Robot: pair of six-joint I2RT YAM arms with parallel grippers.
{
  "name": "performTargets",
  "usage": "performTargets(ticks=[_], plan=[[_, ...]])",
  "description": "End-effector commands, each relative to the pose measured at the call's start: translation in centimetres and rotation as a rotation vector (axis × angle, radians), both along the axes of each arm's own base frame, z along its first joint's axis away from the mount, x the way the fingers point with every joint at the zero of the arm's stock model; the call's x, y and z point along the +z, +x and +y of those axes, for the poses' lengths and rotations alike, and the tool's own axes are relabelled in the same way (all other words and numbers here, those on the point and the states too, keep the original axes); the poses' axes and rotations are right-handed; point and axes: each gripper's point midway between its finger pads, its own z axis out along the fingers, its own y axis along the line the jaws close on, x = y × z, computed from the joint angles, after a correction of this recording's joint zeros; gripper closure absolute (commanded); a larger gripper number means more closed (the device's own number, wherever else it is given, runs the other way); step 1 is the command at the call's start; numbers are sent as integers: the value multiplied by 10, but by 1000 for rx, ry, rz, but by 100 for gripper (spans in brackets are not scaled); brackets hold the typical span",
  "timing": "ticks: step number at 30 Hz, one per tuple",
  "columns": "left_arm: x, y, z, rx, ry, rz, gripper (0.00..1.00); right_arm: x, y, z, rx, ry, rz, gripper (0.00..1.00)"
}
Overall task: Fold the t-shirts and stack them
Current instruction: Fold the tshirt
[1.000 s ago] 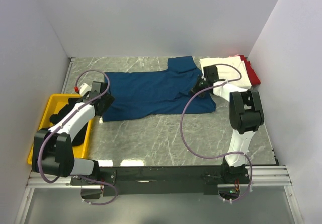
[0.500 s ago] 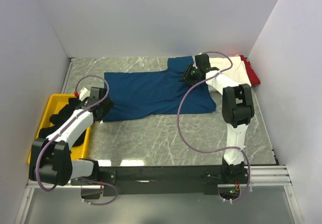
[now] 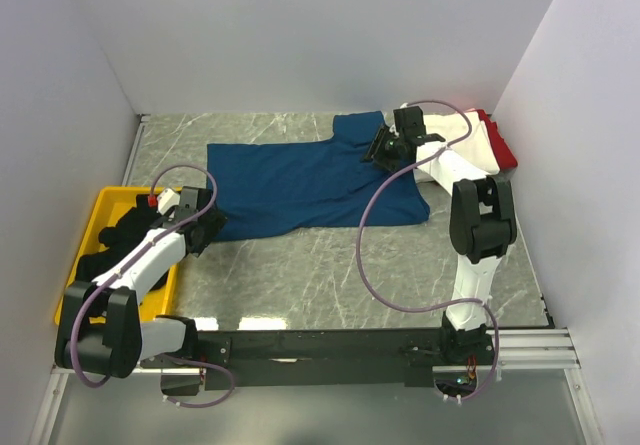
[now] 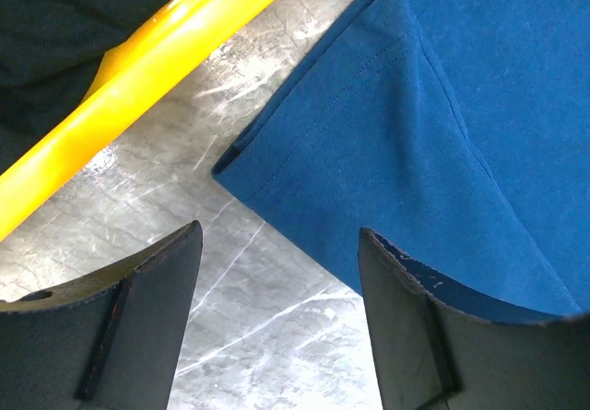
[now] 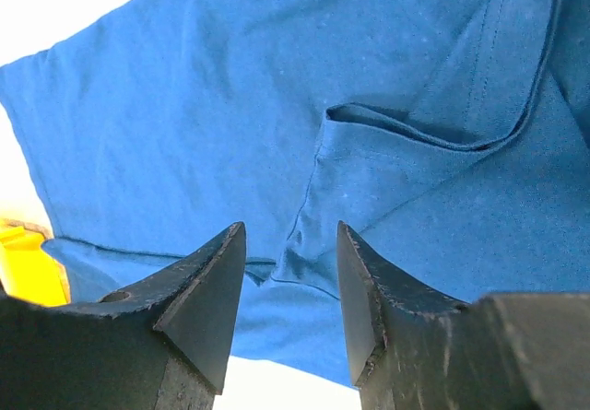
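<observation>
A navy-blue t-shirt lies spread across the table's middle, print hidden. It fills the right wrist view and the left wrist view's upper right. My left gripper is open over the shirt's near left corner, one finger over cloth. My right gripper is open and empty over the shirt's far right folds. A white t-shirt lies folded at the back right on a red one. Black t-shirts lie in the yellow tray.
The yellow tray's rim runs close to my left gripper. White walls close in the table on three sides. Purple cables loop from both arms over the marble top.
My left gripper has drawn back toward the near edge to the shirt's near left corner. My right gripper has swung from the shirt's right edge to its far right folds and stays there.
</observation>
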Motion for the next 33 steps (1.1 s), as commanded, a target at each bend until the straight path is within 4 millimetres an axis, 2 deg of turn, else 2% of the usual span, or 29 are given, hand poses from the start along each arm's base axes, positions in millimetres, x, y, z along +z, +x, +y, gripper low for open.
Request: performTargets(ticks=[1,9,10,12,13,15,16,18,19,20,22,23,33], plan=[[9,8,-1,10,-7,-51,27,-1,3,-7,-19,-16,-7,49],[6,9,-1,-1,1,-42,27,-20,18,-9,-43,-71,4,49],[6,9,-1,0,2,-43,27,-14,25,-7,-44,-73,-12,49],[7,10,-1,-3,3,-46,27,-20,28,-5,-50,-113,-2,49],[6,10,-1,-3,5,-42,27,-12,35,-3,-51,-122,-24,49],[7,11,0,-4,9,-42,27,-20,37,-2,-60,-171,-10,50],[8,12,-1,-4,8,-43,27,-14,44,-2,-70,-183,-29,50],[8,12,0,-4,12,-44,27,-23,47,-3,-81,-233,-13,51],[9,12,-1,-7,10,-44,27,-17,52,-1,-86,-244,-32,52],[9,13,-1,-8,11,-41,28,-26,52,-3,-87,-271,-11,52],[10,14,-1,-11,13,-44,28,-23,57,-1,-91,-313,-28,52],[10,14,-1,-13,14,-44,28,-31,55,-2,-89,-333,-9,52],[9,16,-3,-25,8,-43,28,-44,56,-3,-64,-508,-8,52]])
